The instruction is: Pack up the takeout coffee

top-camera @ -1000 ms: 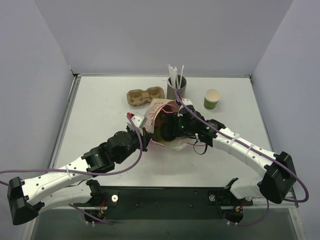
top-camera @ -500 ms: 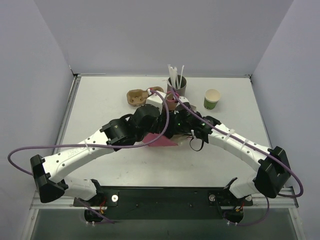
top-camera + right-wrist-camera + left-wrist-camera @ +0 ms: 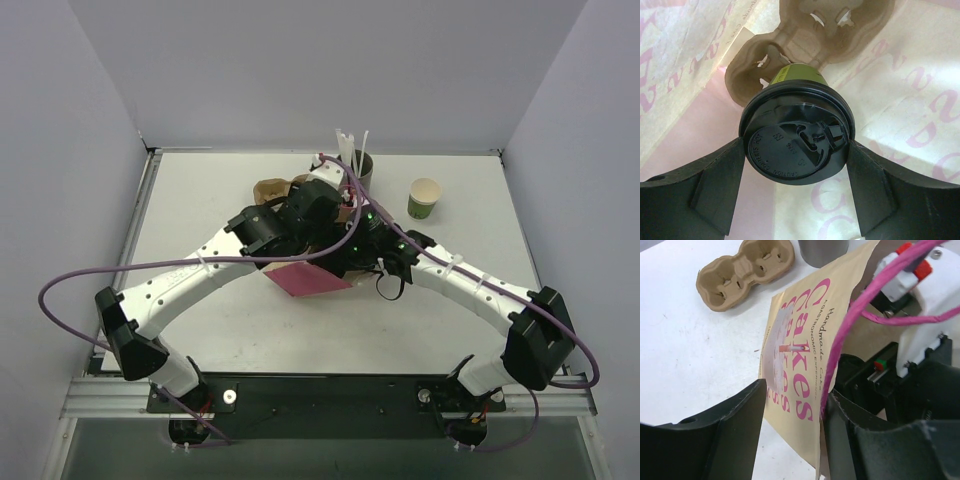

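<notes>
Right end effector (image 3: 796,146) clasps the lidded green cup (image 3: 790,160).

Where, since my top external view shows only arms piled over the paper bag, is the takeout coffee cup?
Observer: In the right wrist view, the lidded coffee cup is inside the paper bag, with printed paper all around it.
Operator: Is it gripped?
Observer: Yes, the right gripper closes on it from both sides.
Operator: And the left gripper?
Observer: In the left wrist view, the left gripper is open. The bag's "Cakes" face shows beyond the gap and nothing is pinched.
</notes>
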Robot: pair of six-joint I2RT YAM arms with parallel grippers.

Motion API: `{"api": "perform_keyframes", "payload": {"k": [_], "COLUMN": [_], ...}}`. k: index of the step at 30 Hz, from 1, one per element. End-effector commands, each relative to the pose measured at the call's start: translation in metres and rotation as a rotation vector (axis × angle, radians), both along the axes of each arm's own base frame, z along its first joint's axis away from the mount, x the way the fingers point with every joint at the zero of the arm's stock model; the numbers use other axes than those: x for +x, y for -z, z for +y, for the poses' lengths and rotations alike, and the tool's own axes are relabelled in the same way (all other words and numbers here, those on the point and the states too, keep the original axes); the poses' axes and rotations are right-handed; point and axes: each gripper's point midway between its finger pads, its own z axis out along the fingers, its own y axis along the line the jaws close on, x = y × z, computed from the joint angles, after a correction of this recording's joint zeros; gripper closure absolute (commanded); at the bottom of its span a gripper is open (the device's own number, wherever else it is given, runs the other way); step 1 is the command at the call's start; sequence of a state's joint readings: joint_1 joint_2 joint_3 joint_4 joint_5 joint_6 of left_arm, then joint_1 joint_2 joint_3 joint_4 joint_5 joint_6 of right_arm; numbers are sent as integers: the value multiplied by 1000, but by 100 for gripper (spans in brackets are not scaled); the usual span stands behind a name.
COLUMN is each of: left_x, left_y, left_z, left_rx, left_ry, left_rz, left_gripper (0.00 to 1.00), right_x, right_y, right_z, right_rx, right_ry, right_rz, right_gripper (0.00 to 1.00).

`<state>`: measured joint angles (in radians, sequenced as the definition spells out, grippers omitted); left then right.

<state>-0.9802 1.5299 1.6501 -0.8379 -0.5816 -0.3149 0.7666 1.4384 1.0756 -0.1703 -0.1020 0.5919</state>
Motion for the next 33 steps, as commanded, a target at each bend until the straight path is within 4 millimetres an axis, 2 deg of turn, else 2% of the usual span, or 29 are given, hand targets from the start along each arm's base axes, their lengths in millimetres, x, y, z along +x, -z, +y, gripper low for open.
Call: {"api": "perform_keyframes", "payload": {"k": [1,5,9,11,14,15,16,18,19,20,21,22,23,24,25,26,28,29,30,32,33], "left_x": [11,18,17,16,16,17,18,21,22,23,27,29,32,30,30,30,26,27,23,22,19], "left_y": [0,-1,8,14,27,29,29,26,23,25,12,9,9,0,-4,2,-8,-21,-16,-26,-24], "left_z": [6,2,-10,-9,-1,2,7,10,12,15,12,10,-1,1,-2,-7,-9,-11,-12,-16,-15], "left_rx": [114,154,151,161,218,232,263,295,302,327,281,273,273,245,237,230,205,178,188,163,177], "left_ry": [11,40,97,85,55,47,24,15,11,3,-3,3,38,42,56,72,78,74,72,67,54], "left_rz": [-2,-7,65,82,99,97,78,43,23,1,-53,-82,-148,-192,-222,-257,-320,-386,-399,-439,-455], "left_gripper": [43,44,45,45,53,59,73,85,99,100,100,100,100,100,100,100,100,100,100,100,100], "right_x": [2,3,4,5,7,7,7,7,8,8,8,9,9,11,12,14,18,20,22,24,24], "right_y": [-13,-11,-7,-7,-8,-8,-7,-6,-7,-7,-8,-9,-11,-13,-14,-15,-18,-19,-22,-24,-28], "right_z": [10,7,4,1,0,0,0,-1,0,0,0,0,1,0,1,1,1,0,0,1,0], "right_rx": [19,17,14,17,22,27,31,33,42,47,51,61,69,74,86,91,105,119,133,156,168], "right_ry": [-29,-20,-5,4,15,19,20,27,31,33,39,48,51,58,71,78,103,126,139,167,173], "right_rz": [-18,-11,0,3,5,7,11,15,13,15,17,18,15,9,7,3,-8,-7,-14,-16,-26], "right_gripper": [46,46,46,46,46,46,46,46,46,46,46,46,46,46,46,46,46,46,46,46,46]}}
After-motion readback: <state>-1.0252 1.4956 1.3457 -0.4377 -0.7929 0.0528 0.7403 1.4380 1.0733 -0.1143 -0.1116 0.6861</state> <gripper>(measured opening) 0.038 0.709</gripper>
